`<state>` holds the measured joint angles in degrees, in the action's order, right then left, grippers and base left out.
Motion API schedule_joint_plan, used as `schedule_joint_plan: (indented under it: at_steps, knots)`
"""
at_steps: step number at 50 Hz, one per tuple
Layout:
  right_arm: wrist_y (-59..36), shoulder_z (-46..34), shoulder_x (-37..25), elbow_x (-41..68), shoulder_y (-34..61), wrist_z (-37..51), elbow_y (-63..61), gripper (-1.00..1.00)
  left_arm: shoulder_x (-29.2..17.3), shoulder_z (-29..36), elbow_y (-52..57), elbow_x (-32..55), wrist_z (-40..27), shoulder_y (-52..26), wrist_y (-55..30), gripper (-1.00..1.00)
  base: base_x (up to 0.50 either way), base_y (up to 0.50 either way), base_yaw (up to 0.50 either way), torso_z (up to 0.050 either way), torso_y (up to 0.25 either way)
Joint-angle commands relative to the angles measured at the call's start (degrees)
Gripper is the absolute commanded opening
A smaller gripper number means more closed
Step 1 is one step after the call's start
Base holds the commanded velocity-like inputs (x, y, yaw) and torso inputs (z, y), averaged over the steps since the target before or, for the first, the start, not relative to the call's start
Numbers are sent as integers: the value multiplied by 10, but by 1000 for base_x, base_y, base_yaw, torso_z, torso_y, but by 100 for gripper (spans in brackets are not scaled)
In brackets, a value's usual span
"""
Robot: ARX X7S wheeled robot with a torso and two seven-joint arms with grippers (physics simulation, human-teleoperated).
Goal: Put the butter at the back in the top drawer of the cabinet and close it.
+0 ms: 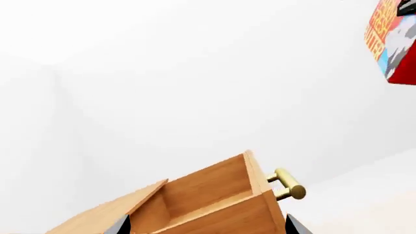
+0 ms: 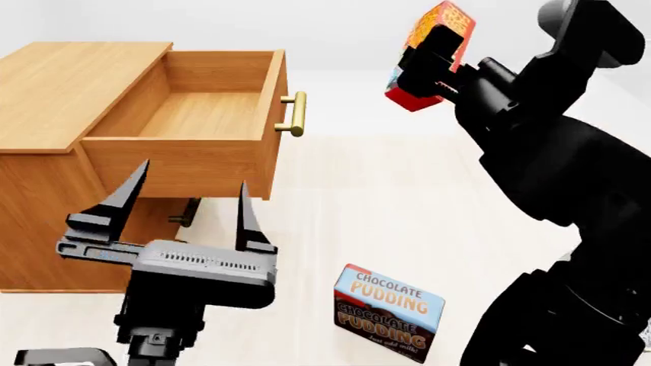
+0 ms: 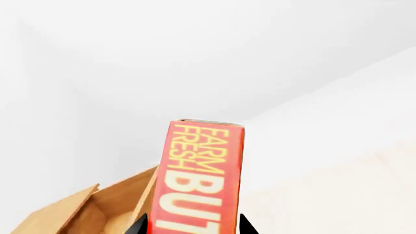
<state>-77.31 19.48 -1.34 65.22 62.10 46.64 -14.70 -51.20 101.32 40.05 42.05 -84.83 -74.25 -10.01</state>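
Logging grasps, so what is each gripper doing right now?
Left gripper: open, holding nothing.
Right gripper: shut on the butter, held up in the air.

The top drawer point(image 2: 194, 114) gapes open and bare inside (only the left claw point(image 2: 188, 206) stands before its front).

Pretty bare room honestly: plain white walls point(image 1: 195, 73) meeting at a soft corner, pale cream floor point(image 2: 407, 198) with faint plank lines, flat even lighting with no hard shadows. 1 Chocolate Pudding box point(image 2: 389, 311) sits on the floor.
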Motion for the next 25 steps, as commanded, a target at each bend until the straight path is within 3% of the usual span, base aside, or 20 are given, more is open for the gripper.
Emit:
schedule_joint_plan:
  at_steps: [1,7,25]
  knots:
    - [-7,-15,4,100,20,29,-29,-100,84,-4,-15,-6,-29,-25,-122,100,0,0,0,0,0]
    - [-3,-34,6,172,22,76,-45,-100,119,-10,-43,-8,-22,-28,-154,100,0,0,0,0,2]
    - [42,-106,-2,316,8,174,-89,-100,163,-38,-87,-2,-6,-40,-204,100,0,0,0,1,1]
